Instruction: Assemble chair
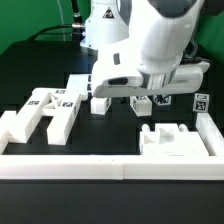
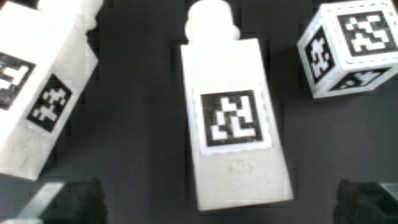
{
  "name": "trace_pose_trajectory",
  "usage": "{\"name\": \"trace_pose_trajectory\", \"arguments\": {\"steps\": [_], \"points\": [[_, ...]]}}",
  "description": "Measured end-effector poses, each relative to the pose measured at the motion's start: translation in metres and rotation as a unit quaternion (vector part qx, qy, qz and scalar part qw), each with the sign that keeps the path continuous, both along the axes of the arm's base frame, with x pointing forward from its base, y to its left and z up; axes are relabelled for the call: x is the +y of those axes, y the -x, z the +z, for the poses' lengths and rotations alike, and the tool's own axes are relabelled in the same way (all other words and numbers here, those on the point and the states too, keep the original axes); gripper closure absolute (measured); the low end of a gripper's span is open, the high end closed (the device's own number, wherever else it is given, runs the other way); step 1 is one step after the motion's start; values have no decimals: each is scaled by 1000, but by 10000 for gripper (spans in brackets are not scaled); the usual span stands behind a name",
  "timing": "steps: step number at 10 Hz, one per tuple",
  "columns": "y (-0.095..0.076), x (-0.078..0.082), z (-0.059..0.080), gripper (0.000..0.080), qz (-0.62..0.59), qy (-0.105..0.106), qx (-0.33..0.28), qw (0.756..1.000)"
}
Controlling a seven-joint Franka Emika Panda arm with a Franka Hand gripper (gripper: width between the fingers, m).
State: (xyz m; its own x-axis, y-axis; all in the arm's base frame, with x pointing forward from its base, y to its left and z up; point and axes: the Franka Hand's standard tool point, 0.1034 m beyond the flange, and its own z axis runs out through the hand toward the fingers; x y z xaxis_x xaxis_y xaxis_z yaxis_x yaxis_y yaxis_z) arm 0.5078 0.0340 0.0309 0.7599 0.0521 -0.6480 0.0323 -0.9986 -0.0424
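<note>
The chair is in separate white tagged pieces on the black table. In the wrist view a long narrow chair piece (image 2: 228, 115) with a peg at one end lies straight below my gripper (image 2: 217, 200). Its near end sits between the two dark fingertips (image 2: 63, 200), which stand wide apart and do not touch it. A larger tagged piece (image 2: 36, 90) lies on one side and a cube-like tagged piece (image 2: 352, 50) on the other. In the exterior view my gripper (image 1: 145, 103) hangs low over the table's middle, open.
An H-shaped chair piece (image 1: 50, 108) lies at the exterior view's left, with a small block (image 1: 100, 103) beside it. A notched piece (image 1: 175, 140) sits at the front right. Low white border rails (image 1: 110, 168) run along the front and sides.
</note>
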Motion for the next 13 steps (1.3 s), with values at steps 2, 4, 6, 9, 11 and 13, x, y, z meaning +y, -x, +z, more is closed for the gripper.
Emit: {"name": "trace_pose_trajectory", "arguments": {"steps": [2,4,6,9,11,13], "points": [[3,1,-3,151,3,0,58,998],[11,2,-6,151,7,6,141,990],[1,4,-12,151,10,7,128,992],[4,5,-21,151,12,5,129,992],[3,6,-26,151,15,4,123,992],[3,4,-28,178,14,3,119,993]]}}
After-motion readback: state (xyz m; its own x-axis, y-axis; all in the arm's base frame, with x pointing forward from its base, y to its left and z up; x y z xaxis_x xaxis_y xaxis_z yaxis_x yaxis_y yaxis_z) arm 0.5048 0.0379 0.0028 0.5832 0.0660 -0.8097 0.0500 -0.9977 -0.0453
